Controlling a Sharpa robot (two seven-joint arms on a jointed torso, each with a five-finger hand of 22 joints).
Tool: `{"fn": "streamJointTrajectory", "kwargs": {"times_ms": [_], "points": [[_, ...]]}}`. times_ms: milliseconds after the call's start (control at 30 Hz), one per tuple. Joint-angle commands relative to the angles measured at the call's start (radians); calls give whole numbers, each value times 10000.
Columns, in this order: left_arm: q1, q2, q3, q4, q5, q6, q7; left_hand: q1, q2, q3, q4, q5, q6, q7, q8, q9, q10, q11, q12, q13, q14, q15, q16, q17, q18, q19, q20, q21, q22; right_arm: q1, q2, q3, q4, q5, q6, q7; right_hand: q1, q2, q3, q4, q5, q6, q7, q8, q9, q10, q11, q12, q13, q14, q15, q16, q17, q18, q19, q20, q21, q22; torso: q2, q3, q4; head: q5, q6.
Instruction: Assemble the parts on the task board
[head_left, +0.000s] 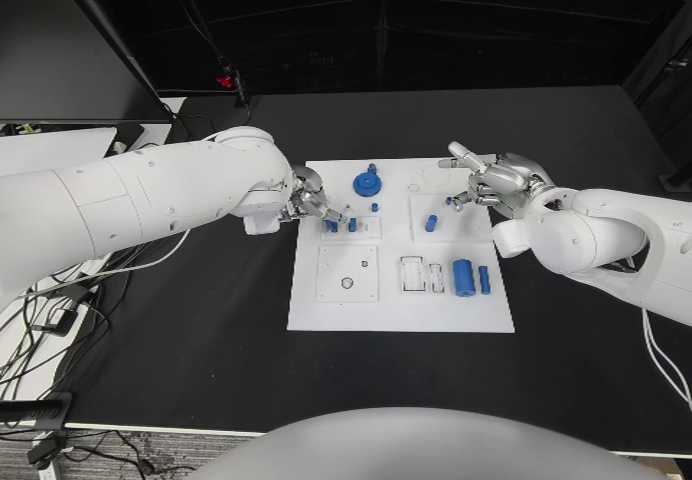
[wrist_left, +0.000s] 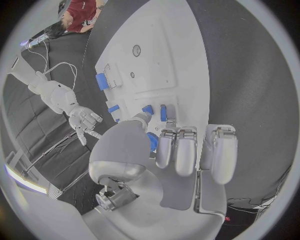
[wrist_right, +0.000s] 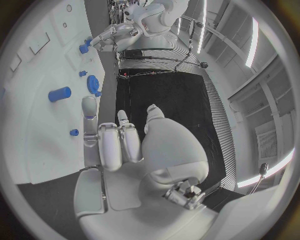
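Observation:
The white task board lies mid-table. Two short blue pegs stand in its left upper block. My left hand reaches them from the left, its fingertips at the nearer peg; the curled fingers hide whether it grips. A blue gear, a tiny blue stud, an upright blue peg, a fat blue cylinder and a slim blue bar rest on the board. My right hand hovers over the board's far right corner, fingers apart, beside a small blue piece.
A recessed plate with a hole and pale slots occupy the board's near half. Cables trail off the table's left edge. Black tabletop surrounds the board.

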Motion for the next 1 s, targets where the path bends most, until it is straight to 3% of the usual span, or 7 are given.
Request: {"fn": "streamJointTrajectory", "kwargs": {"times_ms": [33,1000], "points": [[-12,5,-12,23,-3,266,-73,65,-9,45,25,45,2,-24,44,-9,1079,55,-44,2630,1049,52,9,2635,-65,1045,89,32,2634,12,0,5,21,-22,37,42,62,40,-49,-35,64,-7,28,21,6,-52,44,-6,1098,-89,4,-35,657,146,-64,24,-18,-4,-2,-1,3,1,8],[-13,43,-12,10,-4,213,-83,-124,16,-98,30,-16,129,-56,142,-15,1079,28,-44,2630,1049,52,9,2635,-65,1045,90,32,2634,11,13,5,10,-22,85,27,66,45,-52,-38,67,1,34,29,8,-52,48,-4,1097,-90,6,-33,656,146,-65,25,-24,-1,-1,-3,0,-2,4]]}}
